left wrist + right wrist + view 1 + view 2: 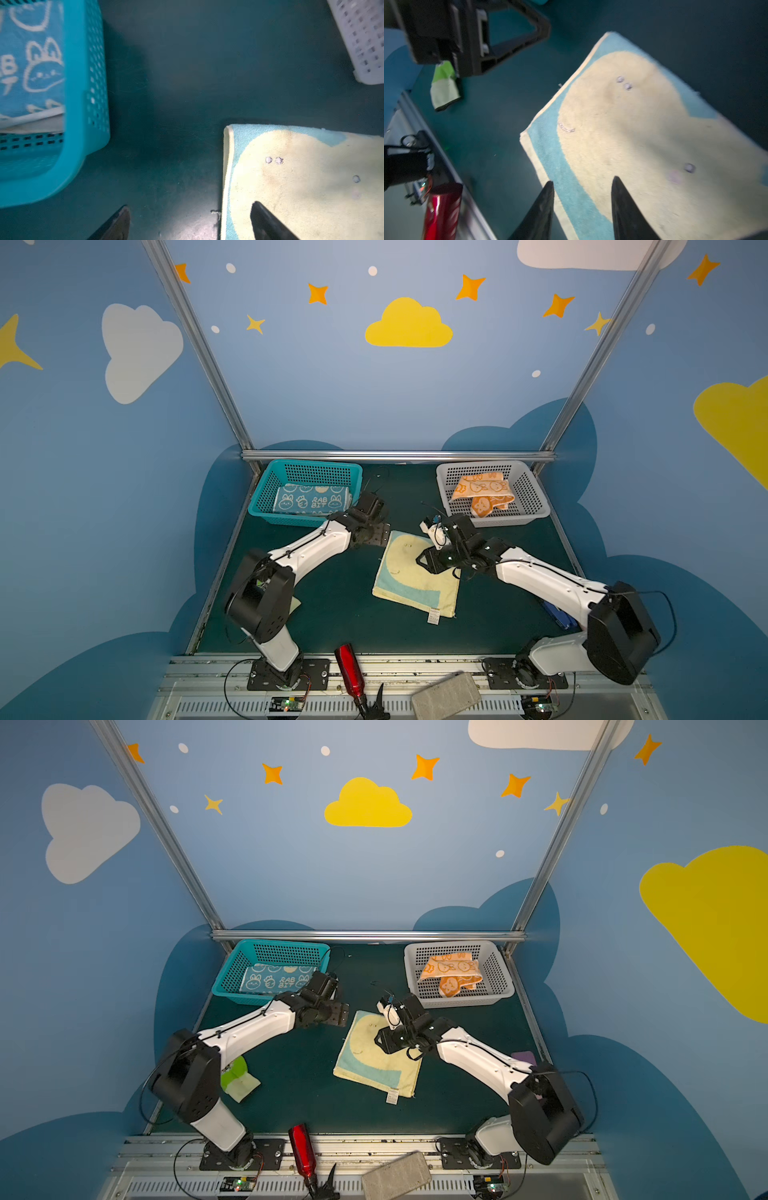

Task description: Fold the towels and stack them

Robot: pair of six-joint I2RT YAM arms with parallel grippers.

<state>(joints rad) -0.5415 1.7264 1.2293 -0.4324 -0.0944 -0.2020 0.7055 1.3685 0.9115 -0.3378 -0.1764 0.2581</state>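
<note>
Top views: blue towel [309, 499] lay folded in teal basket [316, 470]; orange towel [482, 489] rumpled in white basket [530, 497]. Yellow towel [415, 580] on table [332, 614] between arms, seemingly part-folded, not yet stacked. Wrist views: left fingers [268, 224] wide, empty; right fingers [629, 212] half-apart, empty above it.

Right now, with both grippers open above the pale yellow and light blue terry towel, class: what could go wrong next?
1. The left gripper straddles the edge of the pale yellow and light blue terry towel; closing might pinch one layer, skewing the fold.
2. The teal perforated plastic basket stands close beside that gripper; a swing could nudge it.
</note>
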